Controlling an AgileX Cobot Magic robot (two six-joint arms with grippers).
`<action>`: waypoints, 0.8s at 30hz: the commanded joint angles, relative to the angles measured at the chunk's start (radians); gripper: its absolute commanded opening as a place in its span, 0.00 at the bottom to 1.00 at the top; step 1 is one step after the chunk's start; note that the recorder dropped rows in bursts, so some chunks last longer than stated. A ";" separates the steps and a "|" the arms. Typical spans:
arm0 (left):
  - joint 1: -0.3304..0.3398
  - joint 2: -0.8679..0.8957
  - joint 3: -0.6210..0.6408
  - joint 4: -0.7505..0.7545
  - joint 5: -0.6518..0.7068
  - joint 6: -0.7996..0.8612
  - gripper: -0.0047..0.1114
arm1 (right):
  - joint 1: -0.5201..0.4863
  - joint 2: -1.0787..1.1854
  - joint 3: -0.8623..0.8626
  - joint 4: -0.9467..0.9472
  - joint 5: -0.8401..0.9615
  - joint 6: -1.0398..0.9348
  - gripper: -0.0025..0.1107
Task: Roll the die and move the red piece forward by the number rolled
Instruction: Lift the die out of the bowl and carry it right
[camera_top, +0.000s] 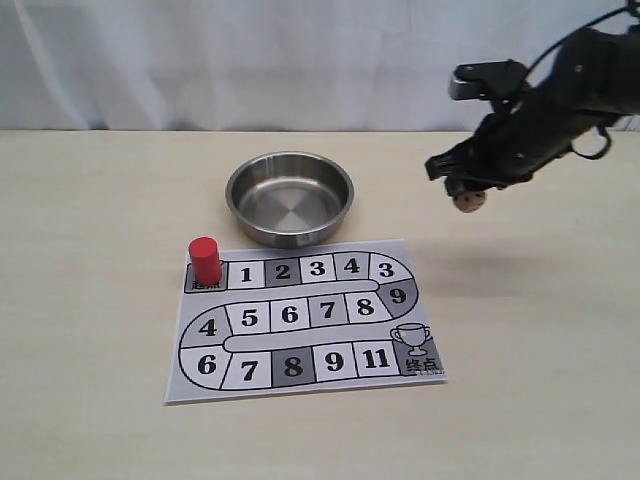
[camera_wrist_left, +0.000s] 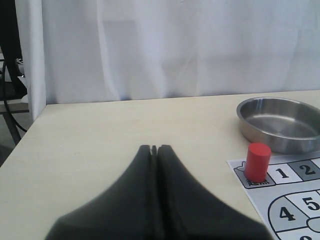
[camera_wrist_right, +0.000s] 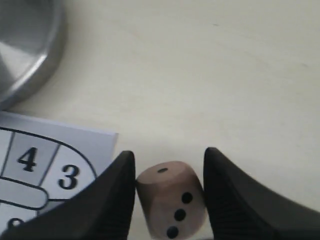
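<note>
- The right gripper (camera_top: 467, 192) has its fingers closed on the die (camera_top: 468, 202), one pad on each of two opposite faces. The cube sits squarely between them, which probably keeps it from twisting out.
- In the right wrist view the die (camera_wrist_right: 171, 205) fills the gap between the two fingers (camera_wrist_right: 117, 200). A face with three pips shows, and a face with a single pip sits next to it.
- The die hangs clear above the table (camera_top: 100, 300) with a soft shadow beneath it. This looks like a carry height rather than a resting place.
- The steel bowl (camera_top: 232, 192) lies off to one side of these fingers, not under them. It is probably not there to catch the roll, so my reading is that the die is to be let go over the bare table.
- The corner of the game board (camera_top: 330, 290) with the square marked 3 lies below and just beside the right fingertips in the wrist view.
- The left gripper (camera_wrist_left: 155, 148) has its fingers pressed together on nothing. It waits over bare table, apparently parked out of the way.
- The red piece (camera_wrist_left: 257, 162) stands upright on the board's start square, ahead of the left fingertips and well apart from them. It is just in front of the bowl and untouched, since its move depends on the number rolled.
</note>
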 joint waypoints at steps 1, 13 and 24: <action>0.000 -0.003 0.002 -0.002 -0.009 0.002 0.04 | -0.122 -0.107 0.160 -0.004 -0.109 0.017 0.06; 0.000 -0.003 0.002 -0.002 -0.009 0.002 0.04 | -0.283 -0.156 0.297 -0.016 -0.131 0.009 0.06; 0.000 -0.003 0.002 -0.002 -0.009 0.002 0.04 | -0.177 -0.148 0.301 0.255 -0.135 -0.159 0.39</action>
